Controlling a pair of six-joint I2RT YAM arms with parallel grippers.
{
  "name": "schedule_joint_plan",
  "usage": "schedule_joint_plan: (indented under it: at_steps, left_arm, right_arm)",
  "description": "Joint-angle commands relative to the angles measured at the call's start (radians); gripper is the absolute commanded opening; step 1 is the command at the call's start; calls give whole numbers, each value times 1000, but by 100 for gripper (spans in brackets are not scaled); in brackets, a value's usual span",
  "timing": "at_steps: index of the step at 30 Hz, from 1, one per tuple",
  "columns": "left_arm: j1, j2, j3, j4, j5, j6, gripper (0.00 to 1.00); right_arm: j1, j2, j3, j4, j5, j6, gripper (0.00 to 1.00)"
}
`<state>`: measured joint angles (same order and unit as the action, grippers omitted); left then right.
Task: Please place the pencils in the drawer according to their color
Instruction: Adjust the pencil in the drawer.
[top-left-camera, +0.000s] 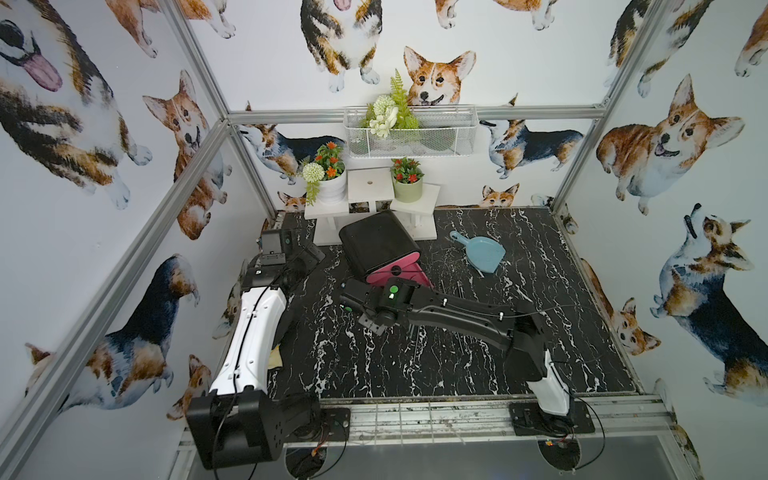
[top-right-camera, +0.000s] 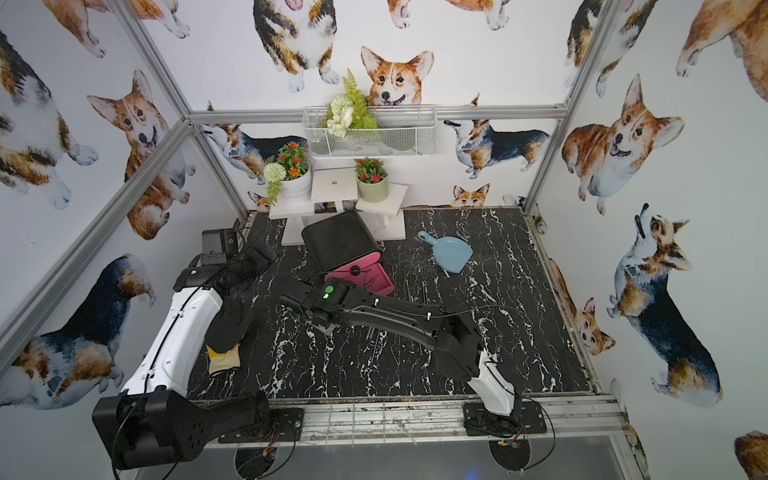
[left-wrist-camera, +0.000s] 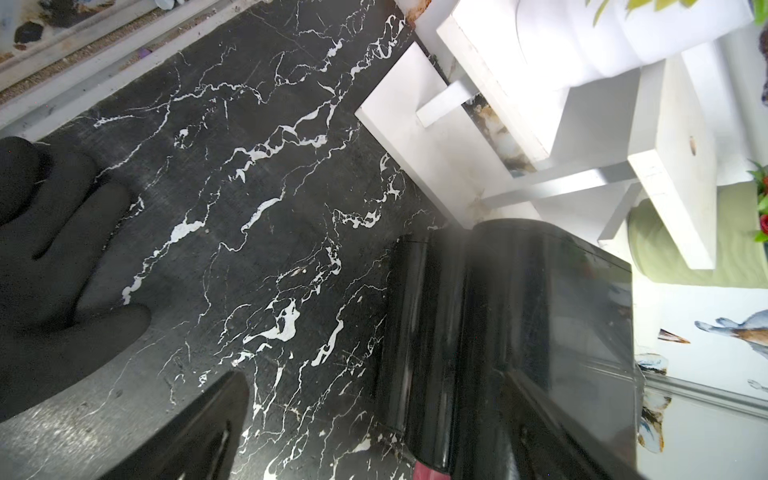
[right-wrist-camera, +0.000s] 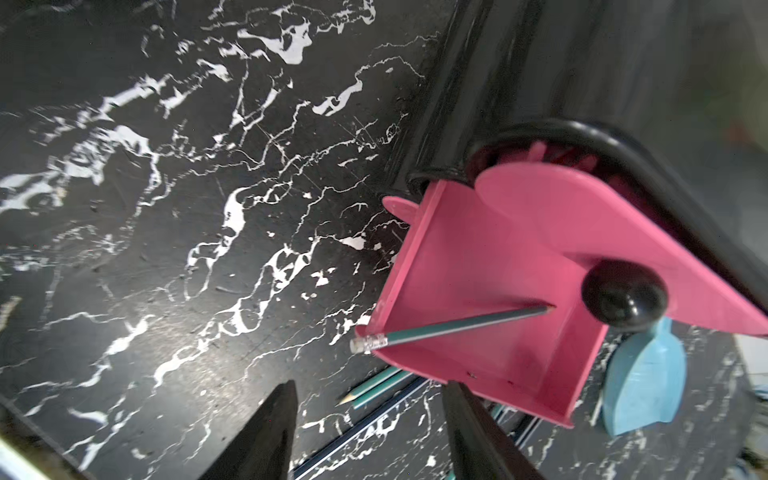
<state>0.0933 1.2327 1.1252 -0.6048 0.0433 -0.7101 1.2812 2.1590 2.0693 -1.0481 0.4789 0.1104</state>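
A: At the chest (top-left-camera: 378, 241), the right arm (top-left-camera: 449, 316) hides part of the open pink drawer (right-wrist-camera: 478, 291) in both top views; contents?
B: Teal pencil (right-wrist-camera: 453, 326) inside, eraser end over the rim; right gripper (right-wrist-camera: 372, 383) fingers apart, empty; loose pencils (right-wrist-camera: 370, 390) on the table (right-wrist-camera: 166, 208) just beside, partly cut off; blue dustpan (right-wrist-camera: 644, 374) beyond.
A: Left gripper (top-right-camera: 258, 257)?
B: Spread wide, empty, beside the chest; black glove (left-wrist-camera: 50, 249) blocks one side.

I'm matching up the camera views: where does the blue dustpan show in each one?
Top view: blue dustpan, right of the black chest.
Top view: dustpan, same place.
Left wrist: not in it.
Right wrist: dustpan beside the open pink drawer.
Shared landmark: the black chest, in all four.
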Motion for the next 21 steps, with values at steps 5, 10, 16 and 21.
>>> schedule_joint_plan:
  at_steps: [5, 10, 16, 21]
  left_arm:
    - [17, -9, -5, 0, 2, -14, 100]
    - [19, -9, -4, 4, 9, -14, 100]
    - [19, -7, -6, 13, 17, -14, 100]
    - [19, -9, -10, 17, 25, -16, 100]
  right_arm:
    - [23, 110, 92, -99, 153, -86, 62]
    - [23, 153, 131, -136, 170, -83, 62]
    - [23, 159, 123, -168, 195, -65, 61]
    - [20, 158, 127, -165, 212, -57, 54]
